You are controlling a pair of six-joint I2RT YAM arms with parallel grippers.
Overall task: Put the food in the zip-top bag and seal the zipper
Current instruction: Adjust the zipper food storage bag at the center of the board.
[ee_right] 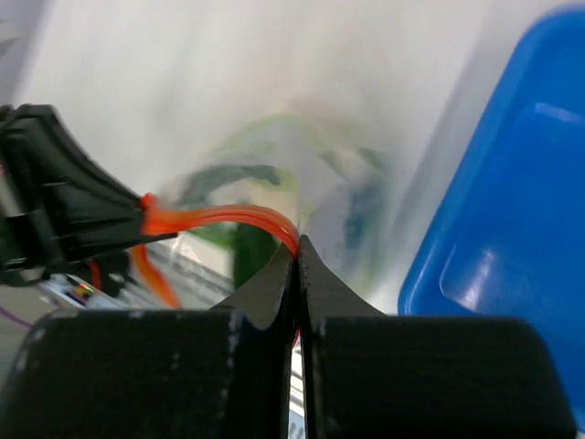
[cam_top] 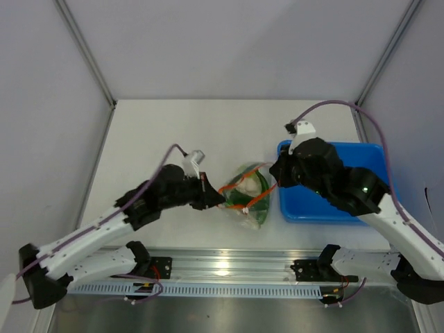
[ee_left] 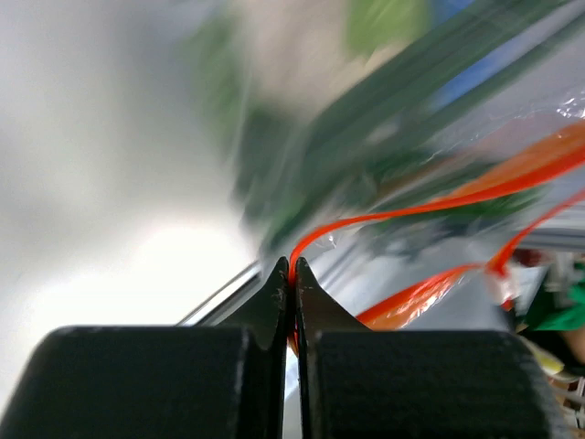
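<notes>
The clear zip-top bag hangs between my two grippers near the table's front middle, with the green and pale food inside it. Its orange-red zipper loops across the mouth, and the two strips stand apart. My left gripper is shut on the zipper's left end. My right gripper is shut on the zipper's right end. In the left wrist view the food shows blurred behind the plastic. In the right wrist view my left gripper holds the strip's far end.
A blue rectangular bin stands right of the bag, partly under my right arm; it also shows in the right wrist view. The metal rail runs along the table's near edge. Grey walls enclose the table.
</notes>
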